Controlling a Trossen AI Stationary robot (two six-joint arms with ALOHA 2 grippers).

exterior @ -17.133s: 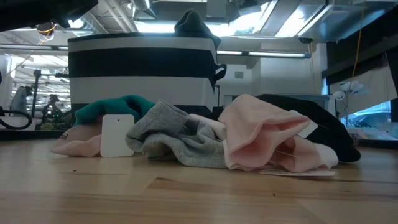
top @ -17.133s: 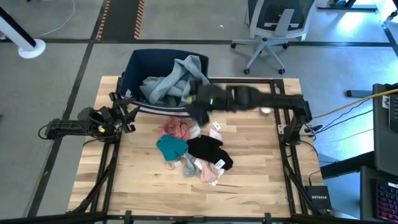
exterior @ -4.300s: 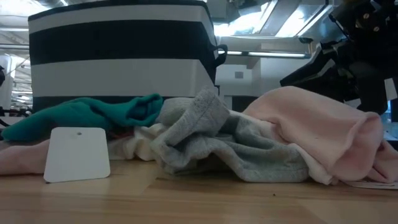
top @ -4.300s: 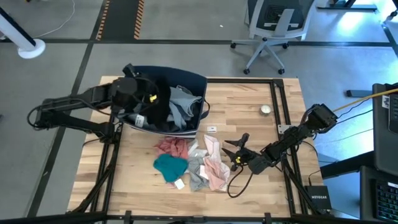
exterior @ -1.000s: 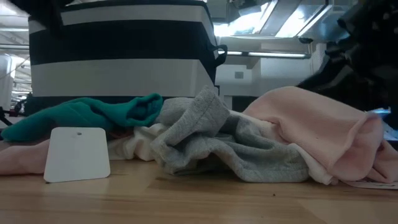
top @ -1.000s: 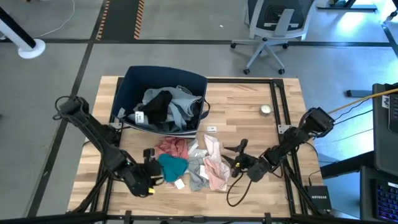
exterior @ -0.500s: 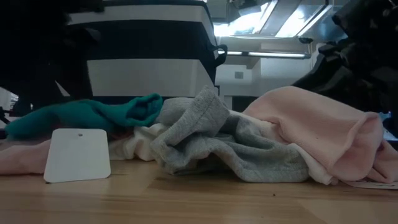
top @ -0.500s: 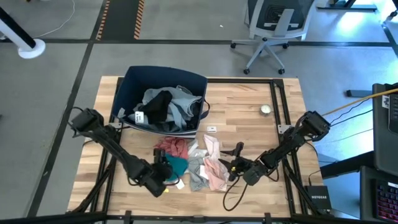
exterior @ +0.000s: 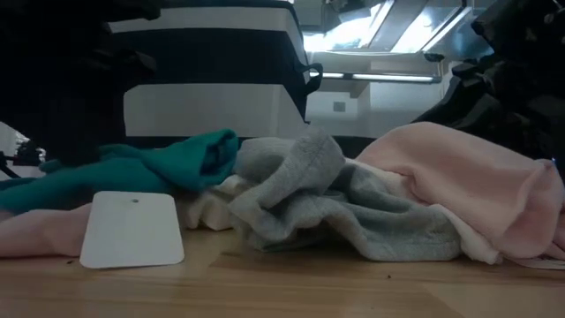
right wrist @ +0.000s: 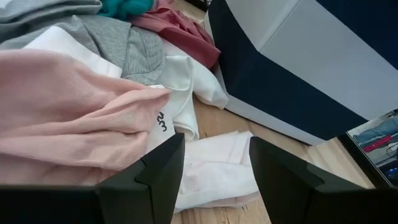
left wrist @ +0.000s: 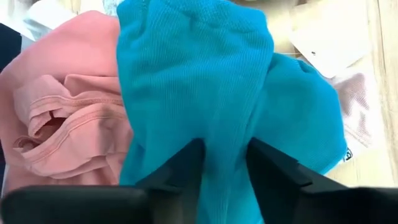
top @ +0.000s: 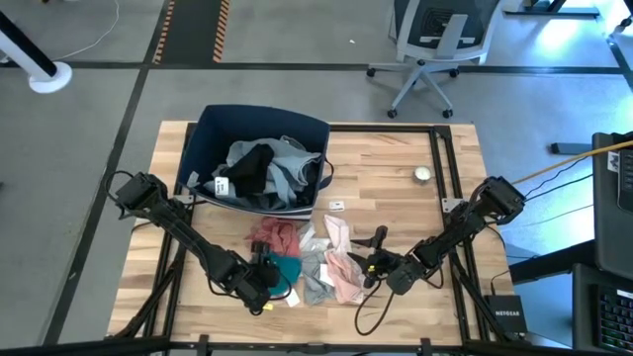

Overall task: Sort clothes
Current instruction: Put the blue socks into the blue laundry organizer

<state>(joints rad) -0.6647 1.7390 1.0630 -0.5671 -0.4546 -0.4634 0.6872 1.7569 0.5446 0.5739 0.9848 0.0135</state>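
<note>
The teal piece [top: 286,265] lies on the table at the left end of a small pile, partly over a salmon-pink piece [top: 275,235]. A grey piece [top: 312,273], a white piece [right wrist: 186,81] and a pale pink piece [top: 341,269] lie to its right. My left gripper [top: 269,276] is down on the teal piece [left wrist: 205,74] and closing on it. My right gripper [top: 374,260] is open, low at the pile's right side, with its fingers over the white and pale pink cloth [right wrist: 68,106]. The black and pale blue-grey pieces lie in the bin [top: 203,138]. The plaid shirt is hidden. My left gripper is closing on a raised fold of the teal piece [left wrist: 227,134] between its two fingers, near the piece's left end. The fingers come slanting down from the table's left. The rest of the teal piece lies slack on the table and on the salmon-pink piece [left wrist: 68,106].
The navy bin with white stripes [exterior: 212,88] stands at the far left of the table, behind the pile. A white tag [exterior: 132,228] lies in front of the teal piece. A small round object [top: 422,174] and a small white tag [top: 337,206] lie on the bare wood at the right.
My left gripper has gone toward the table's near edge and come down onto the teal piece. In the low view the teal piece, the white tag and the grey piece have slid a little along the table. My right gripper has moved from over the bin down to the pile.
</note>
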